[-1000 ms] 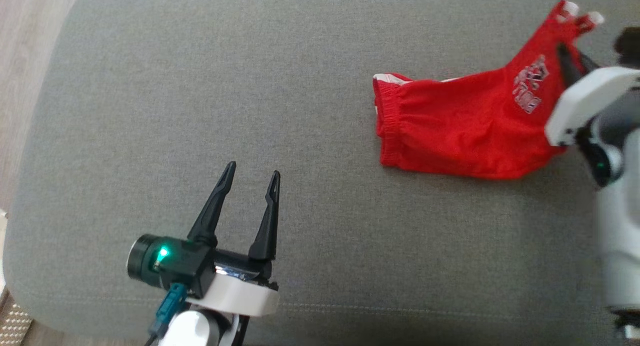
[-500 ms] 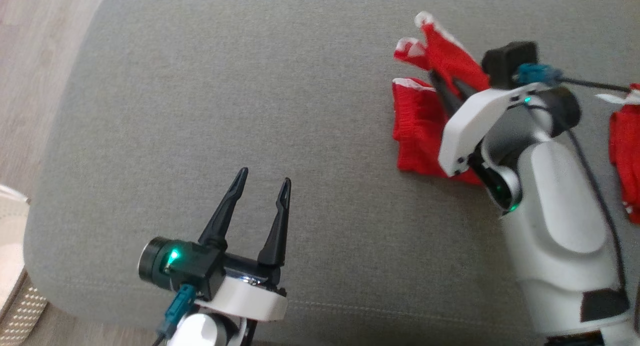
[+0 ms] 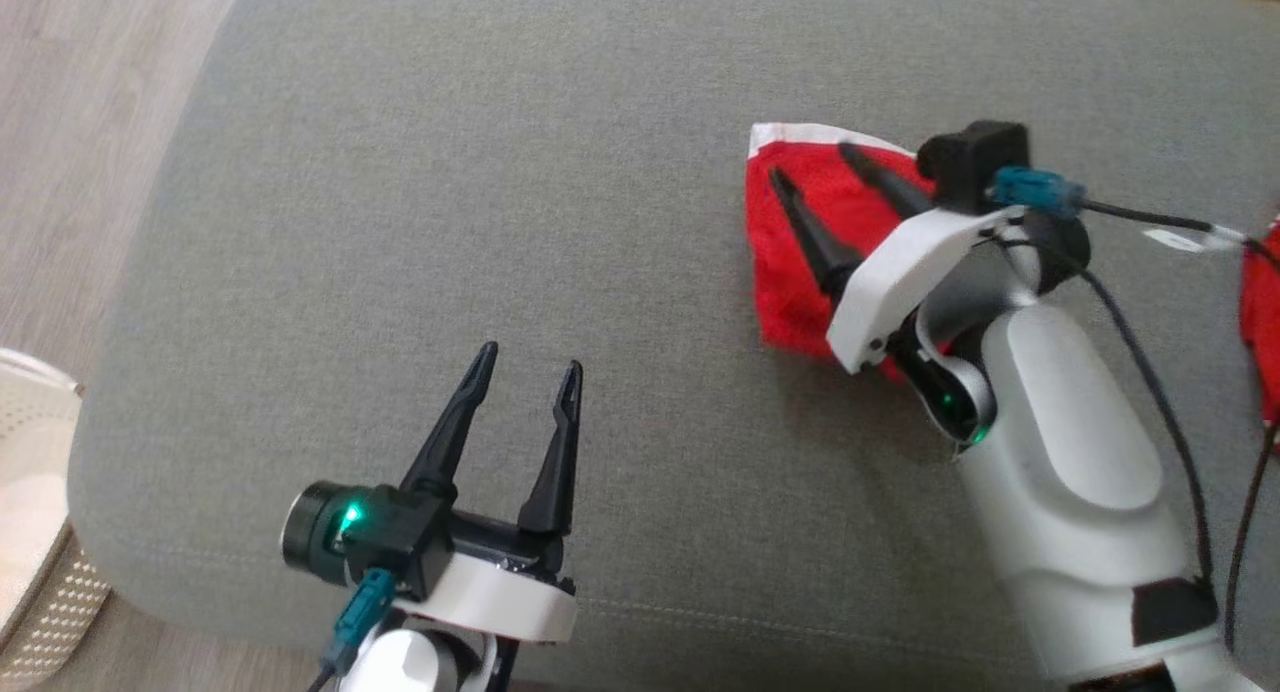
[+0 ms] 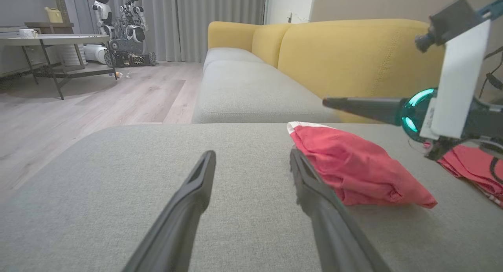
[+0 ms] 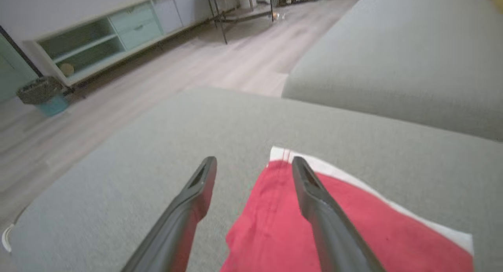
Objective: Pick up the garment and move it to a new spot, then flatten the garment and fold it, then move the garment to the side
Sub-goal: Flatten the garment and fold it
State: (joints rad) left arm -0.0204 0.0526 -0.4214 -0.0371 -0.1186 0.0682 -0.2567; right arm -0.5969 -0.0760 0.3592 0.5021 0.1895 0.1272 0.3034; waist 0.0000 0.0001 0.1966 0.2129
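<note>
Garment (image 3: 785, 302): red, folded into a compact wedge. It lies flat on the grey cushion (image 3: 500, 172), right of centre in the head view. A white edge band (image 5: 452, 234) runs along its far side. Part of the cloth is hidden under the right arm.

Right gripper (image 3: 812, 164): poised over the garment, fingers spread wide, nothing between them. The left wrist view shows one dark finger held level and clear above the cloth, not touching it. In its own wrist view, one finger lies over bare cushion and the other over the red fabric near the banded corner.

Left gripper (image 3: 527, 357): raised over the near left of the cushion, well apart from the garment. Fingers spread, empty (the green lamp on its wrist is lit).

Second red cloth (image 3: 1262, 312): at the right edge of the head view, apart from the folded garment and mostly cut off by the frame.

Surroundings: a yellow sofa (image 4: 353, 56) stands behind the cushion. A pale perforated basket (image 3: 55, 597) sits on the wooden floor (image 3: 80, 122) past the cushion's left end.
</note>
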